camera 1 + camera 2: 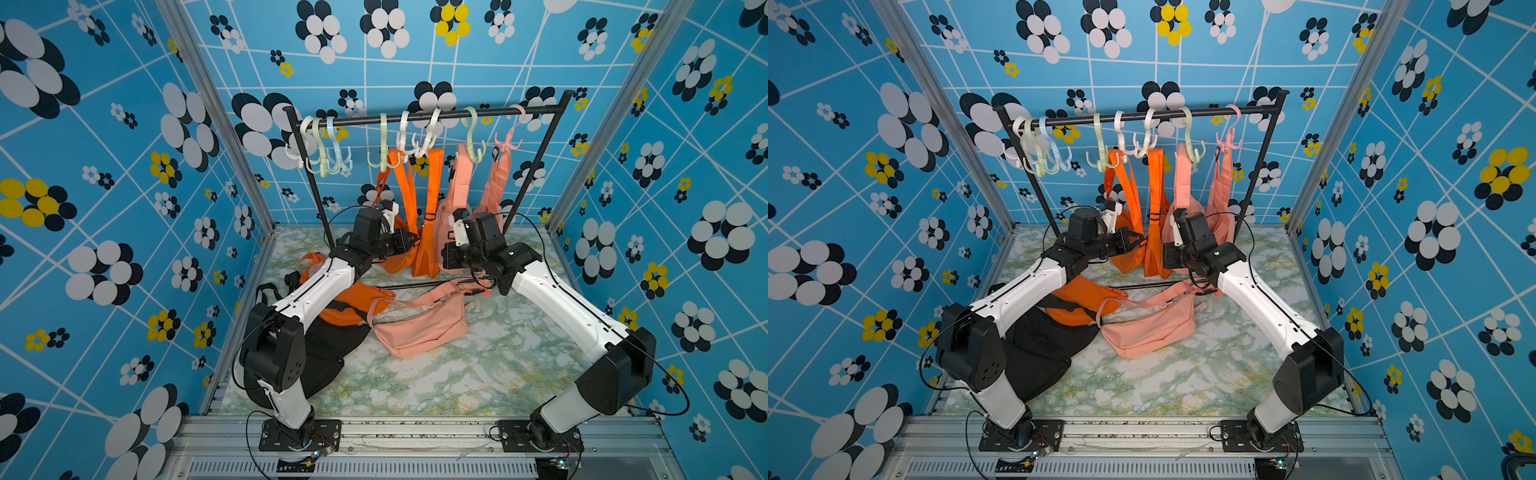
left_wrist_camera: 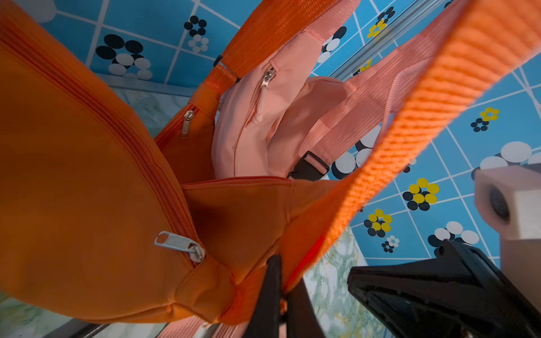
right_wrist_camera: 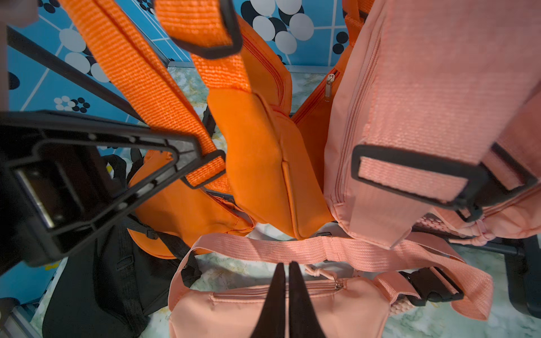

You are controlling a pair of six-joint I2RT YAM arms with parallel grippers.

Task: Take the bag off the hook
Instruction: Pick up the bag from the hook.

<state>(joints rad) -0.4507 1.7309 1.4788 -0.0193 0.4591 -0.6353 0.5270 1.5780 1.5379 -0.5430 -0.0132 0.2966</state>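
Observation:
A black rail (image 1: 457, 112) carries several pale hooks. Two orange bags and two pink bags (image 1: 457, 195) hang from them. The left orange bag (image 1: 392, 259) hangs by its strap from a hook (image 1: 397, 149). My left gripper (image 2: 283, 272) is shut on this orange bag (image 2: 87, 175), pinching orange fabric where strap meets pouch; in a top view the left gripper (image 1: 1138, 243) sits low against the bag. My right gripper (image 3: 286, 264) is shut with nothing between its fingers, hovering over a pink bag (image 3: 292, 310) on the table, beside the hanging pink bags.
On the marble table (image 1: 478, 374) lie a pink bag (image 1: 419, 328), an orange bag (image 1: 353, 303) and a black bag (image 1: 328, 361) under the left arm. The rack's slanted black legs (image 1: 318, 199) stand at the back. Patterned blue walls enclose three sides.

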